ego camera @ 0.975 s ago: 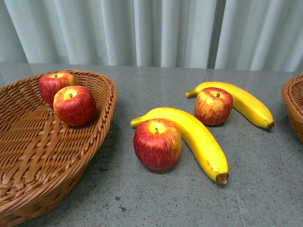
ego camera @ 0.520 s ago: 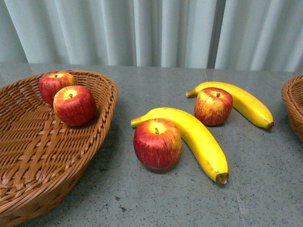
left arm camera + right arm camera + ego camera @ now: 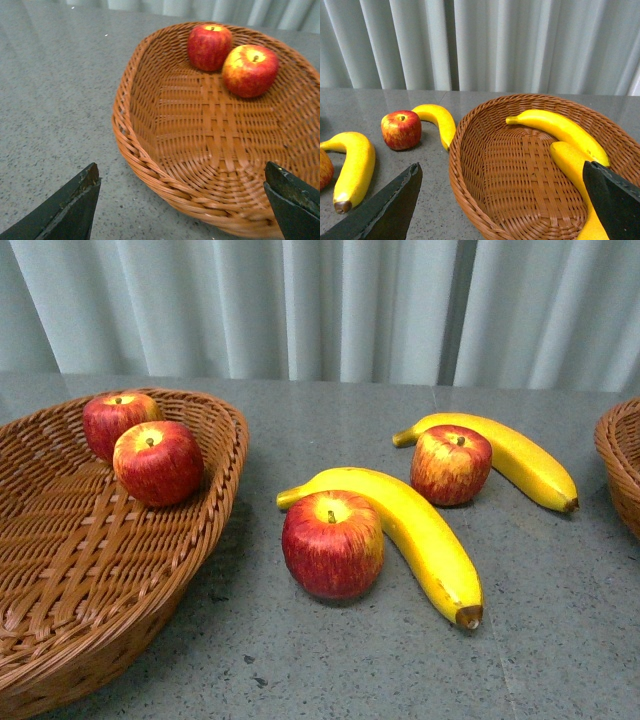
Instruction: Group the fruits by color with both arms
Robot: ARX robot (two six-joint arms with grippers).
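Nothing has shifted since a second ago: every fruit and both baskets lie where they did. A grey speckled desk (image 3: pixel 330 660) carries it all, and a pale pleated curtain (image 3: pixel 330 310) closes off the room behind.

On the robot's left, the left basket (image 3: pixel 60 570), brown wicker, holds two red apples touching at its far end: the back apple (image 3: pixel 115 420) and the front apple (image 3: pixel 158 462). On the bare desk between the baskets, the near apple (image 3: pixel 333 545) sits in the curve of the near banana (image 3: pixel 415 530), touching it. Further back, the far apple (image 3: pixel 451 464) rests against the far banana (image 3: pixel 515 455). The right basket (image 3: pixel 618 455) shows only its rim in the front view. The right wrist view shows two more yellow fruits inside it, side by side: the first basket banana (image 3: pixel 555 125) and the second basket banana (image 3: pixel 572 162).

The left fingers (image 3: pixel 72 207) are spread wide and empty over the near end of the left basket, well apart from its two apples. The right fingers (image 3: pixel 390 207) are likewise spread wide and empty at the near rim of the right basket. The second basket banana runs close by one finger, while the fruits on the desk lie well apart beyond the other.
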